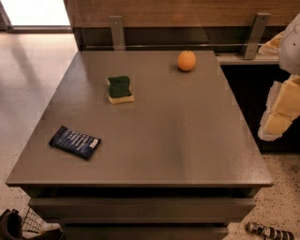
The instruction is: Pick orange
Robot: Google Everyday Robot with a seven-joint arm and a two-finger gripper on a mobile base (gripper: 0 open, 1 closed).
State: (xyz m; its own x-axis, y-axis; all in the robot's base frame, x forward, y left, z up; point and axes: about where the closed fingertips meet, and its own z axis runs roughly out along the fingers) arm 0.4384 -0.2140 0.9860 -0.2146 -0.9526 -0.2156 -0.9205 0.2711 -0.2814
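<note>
Looking down on a dull grey table (154, 154), smooth top with a faint sheen, nothing fancy. Got the orange (186, 60) sitting on the table near its far edge, a bit right of middle. Also a green-and-yellow sponge (120, 89) left of the table's middle and a dark blue snack packet (75, 142) toward its near left corner. Gripper (280, 112) hanging off the table's right side, clear of the top; it's spread wide open. Speckled floor (33, 84) all round the table, wood panelling (178, 11) behind its far edge.
</note>
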